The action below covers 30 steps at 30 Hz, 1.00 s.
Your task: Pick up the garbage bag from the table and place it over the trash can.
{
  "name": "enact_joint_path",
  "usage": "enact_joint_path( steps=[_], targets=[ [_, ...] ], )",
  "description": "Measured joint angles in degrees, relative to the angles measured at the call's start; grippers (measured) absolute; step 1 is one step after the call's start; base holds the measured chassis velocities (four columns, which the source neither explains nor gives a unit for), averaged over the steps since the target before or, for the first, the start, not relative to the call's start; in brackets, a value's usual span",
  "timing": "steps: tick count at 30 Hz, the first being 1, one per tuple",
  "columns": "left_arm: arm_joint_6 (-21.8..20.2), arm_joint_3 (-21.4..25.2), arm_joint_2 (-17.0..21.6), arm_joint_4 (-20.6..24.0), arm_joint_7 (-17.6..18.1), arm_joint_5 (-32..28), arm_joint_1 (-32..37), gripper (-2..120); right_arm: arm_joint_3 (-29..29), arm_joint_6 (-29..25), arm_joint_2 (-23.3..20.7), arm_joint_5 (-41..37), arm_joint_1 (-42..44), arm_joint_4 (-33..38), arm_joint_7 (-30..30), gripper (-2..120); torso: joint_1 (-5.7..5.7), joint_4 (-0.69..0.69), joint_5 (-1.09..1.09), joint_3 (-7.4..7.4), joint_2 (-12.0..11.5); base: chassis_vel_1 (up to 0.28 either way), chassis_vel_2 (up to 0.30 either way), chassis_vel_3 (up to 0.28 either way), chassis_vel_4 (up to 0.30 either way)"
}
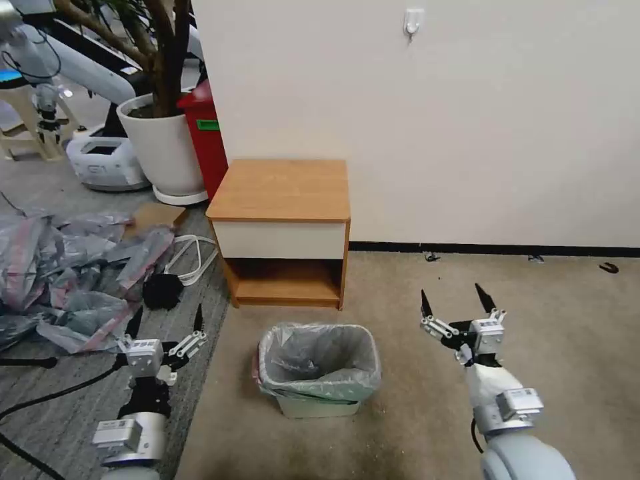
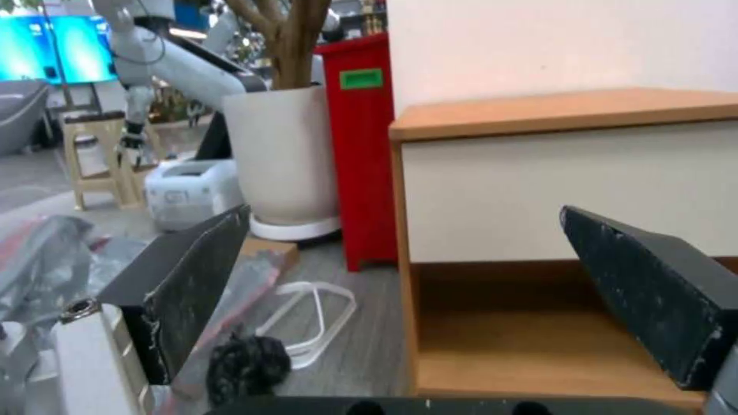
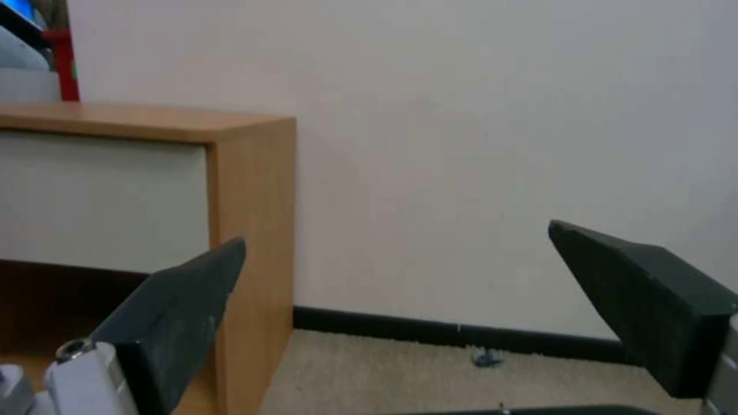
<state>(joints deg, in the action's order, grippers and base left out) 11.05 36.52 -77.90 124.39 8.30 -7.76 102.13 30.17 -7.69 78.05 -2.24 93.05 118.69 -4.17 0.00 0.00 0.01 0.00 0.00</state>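
On carpet at 6 o'clock of table (image 1: 280, 190): trash can (image 1: 319, 403) w/ garbage bag (image 1: 319, 360) fitted over rim; left gripper (image 1: 165, 321) at its 9, right gripper (image 1: 456, 301) at 3, both w/ fingers spread, empty

Garbage bag (image 1: 319, 363) lines trash can (image 1: 317, 405) before table (image 1: 283, 189)

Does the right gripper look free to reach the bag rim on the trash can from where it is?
Probably yes: the right gripper hangs open beside the trash can, with bare carpet between it and the garbage bag rim.
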Motion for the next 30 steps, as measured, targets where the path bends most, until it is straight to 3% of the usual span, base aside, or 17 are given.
enact_joint_path(
  steps=[30],
  targets=[
    [1.19, -2.01, -2.15, -2.61, -0.79, 0.74, -1.65, 100, 1.58, -2.05, 1.77, -2.38, -1.01, -1.33, 0.27, 100, 0.0, 0.0, -0.01, 0.0, 0.0, 0.0, 0.0, 0.0, 0.0]
  ],
)
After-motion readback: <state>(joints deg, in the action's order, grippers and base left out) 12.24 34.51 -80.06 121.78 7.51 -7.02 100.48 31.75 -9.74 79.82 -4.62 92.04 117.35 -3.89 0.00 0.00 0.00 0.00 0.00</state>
